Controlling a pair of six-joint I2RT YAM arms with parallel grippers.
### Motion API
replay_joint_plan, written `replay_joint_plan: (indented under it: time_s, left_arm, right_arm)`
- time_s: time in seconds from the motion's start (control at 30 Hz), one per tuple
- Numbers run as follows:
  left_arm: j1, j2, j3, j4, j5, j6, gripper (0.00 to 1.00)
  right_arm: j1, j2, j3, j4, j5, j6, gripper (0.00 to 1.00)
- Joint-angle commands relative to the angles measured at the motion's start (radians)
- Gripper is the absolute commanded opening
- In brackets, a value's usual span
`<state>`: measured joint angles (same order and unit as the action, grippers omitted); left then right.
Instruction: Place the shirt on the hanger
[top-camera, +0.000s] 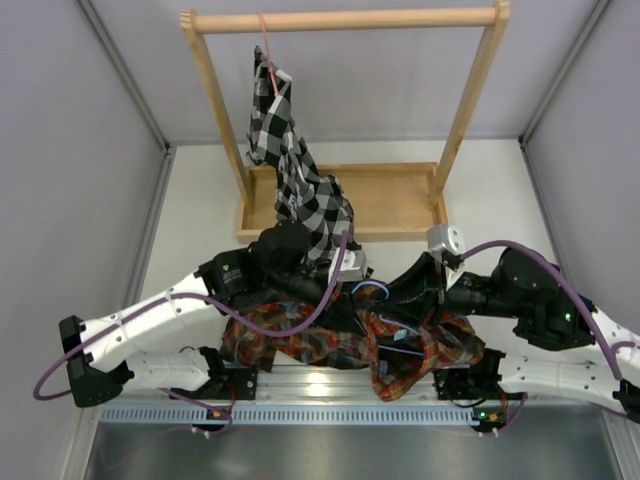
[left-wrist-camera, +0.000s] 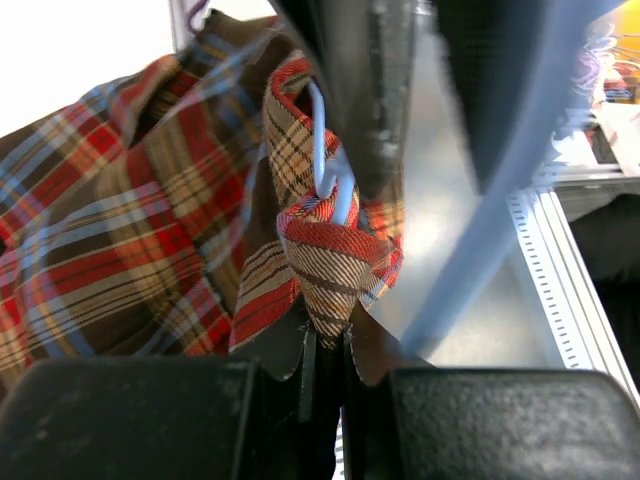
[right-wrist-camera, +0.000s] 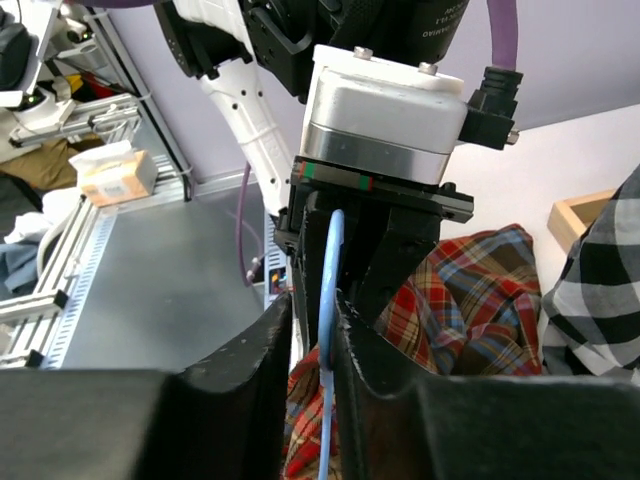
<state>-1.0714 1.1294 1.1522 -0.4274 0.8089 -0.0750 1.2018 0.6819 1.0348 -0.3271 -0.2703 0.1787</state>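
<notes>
shirt (left-wrist-camera: 120, 230) | judged soft, limp; a fold is pinched by left claw (left-wrist-camera: 325, 345) | hanger (right-wrist-camera: 335, 250), thin wire, is between right claw's closing fingers

Shirt (top-camera: 300, 345) on table (top-camera: 200, 215), before rack (top-camera: 400, 200).

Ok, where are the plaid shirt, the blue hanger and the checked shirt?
plaid shirt (left-wrist-camera: 110, 220): left wrist view, on the broad spread of fabric.
hanger (right-wrist-camera: 330, 290): right wrist view, on the upright run of wire.
checked shirt (top-camera: 285, 150): top view, on its upper hanging part.
</notes>
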Motion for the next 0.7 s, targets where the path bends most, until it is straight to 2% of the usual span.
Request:
replay_joint_plan:
  time_s: [0.0, 0.1, 0.13, 0.17, 0.23, 0.27, 0.3, 0.33, 0.4, 0.43, 0.5, 0.53, 0.67]
  left_arm:
    - [-0.007, -0.008, 0.04, 0.087, 0.049, 0.023, 0.0]
    - [-0.007, -0.025, 0.037, 0.087, 0.023, 0.026, 0.0]
    - [-0.007, -0.029, 0.035, 0.088, 0.021, 0.029, 0.0]
    - [-0.007, -0.036, 0.034, 0.088, 0.01, 0.032, 0.0]
    - [-0.007, -0.055, 0.03, 0.087, -0.004, 0.04, 0.0]
    - [-0.007, -0.065, 0.024, 0.088, -0.016, 0.046, 0.04]
    - [-0.007, -0.085, 0.02, 0.087, -0.069, 0.046, 0.19]
    - [-0.007, -0.095, 0.017, 0.087, -0.111, 0.043, 0.52]
    - [-0.007, -0.134, 0.0, 0.087, -0.23, 0.04, 0.7]
    - [-0.007, -0.149, -0.005, 0.084, -0.27, 0.038, 0.96]
    - [-0.007, -0.206, -0.022, 0.076, -0.371, 0.026, 0.98]
    - [-0.007, -0.227, -0.026, 0.073, -0.49, 0.021, 0.98]
    - [-0.007, -0.338, -0.035, 0.044, -0.767, -0.016, 0.98]
  right_arm:
    - [0.013, 0.016, 0.002, 0.099, -0.035, 0.019, 0.18]
    - [0.013, 0.024, -0.004, 0.097, -0.033, 0.019, 0.18]
    - [0.013, 0.024, -0.007, 0.097, -0.029, 0.015, 0.13]
    - [0.013, 0.021, -0.012, 0.095, -0.021, 0.015, 0.0]
    - [0.013, 0.013, -0.016, 0.097, -0.007, 0.002, 0.0]
    - [0.013, 0.007, -0.021, 0.097, 0.003, -0.002, 0.0]
    - [0.013, 0.002, -0.021, 0.097, 0.02, -0.004, 0.0]
    - [0.013, -0.008, -0.019, 0.097, 0.052, -0.005, 0.0]
    - [0.013, -0.025, -0.013, 0.094, 0.094, -0.013, 0.0]
    - [0.013, -0.044, -0.01, 0.088, 0.133, -0.019, 0.0]
    - [0.013, -0.068, 0.007, 0.053, 0.181, -0.036, 0.0]
    - [0.013, -0.071, 0.014, 0.034, 0.218, -0.042, 0.0]
    - [0.013, -0.102, 0.054, -0.041, 0.282, -0.065, 0.0]
